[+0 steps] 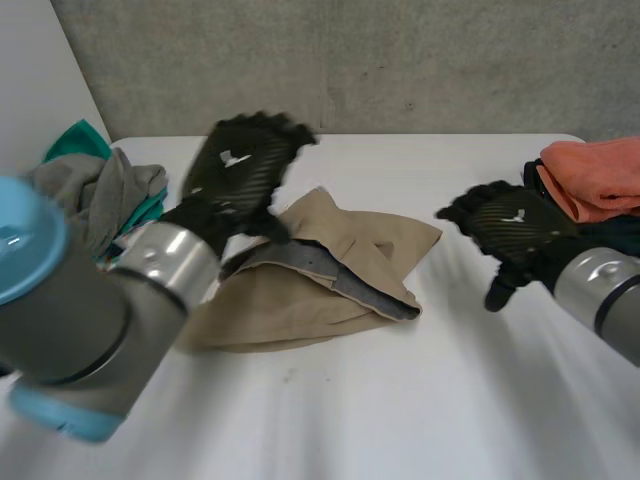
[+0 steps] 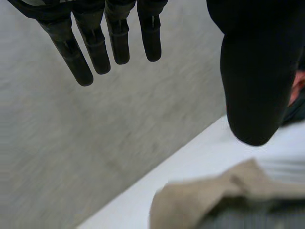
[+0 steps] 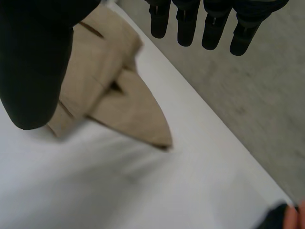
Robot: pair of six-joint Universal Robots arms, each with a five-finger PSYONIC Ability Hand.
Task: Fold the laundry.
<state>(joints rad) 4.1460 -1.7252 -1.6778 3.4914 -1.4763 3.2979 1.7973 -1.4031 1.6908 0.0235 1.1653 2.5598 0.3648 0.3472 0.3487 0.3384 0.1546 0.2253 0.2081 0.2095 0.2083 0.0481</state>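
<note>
The robot's left arm (image 1: 90,300) looms at lower left, its left hand (image 1: 240,165) raised over a tan garment (image 1: 330,270), possibly trousers, lying rumpled mid-frame on the white table (image 1: 400,420). Its fingers (image 2: 93,43) hang straight, holding nothing. The right hand (image 1: 510,225), right of the garment and apart from it, is likewise spread and empty. A heap of grey and teal clothes (image 1: 100,190) sits upper left, an orange cloth (image 1: 595,175) upper right.

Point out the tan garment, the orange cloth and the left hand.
tan garment (image 1: 290,300), head view, its front folded layer.
orange cloth (image 1: 600,175), head view, its top surface.
left hand (image 1: 240,165), head view, its back.
</note>
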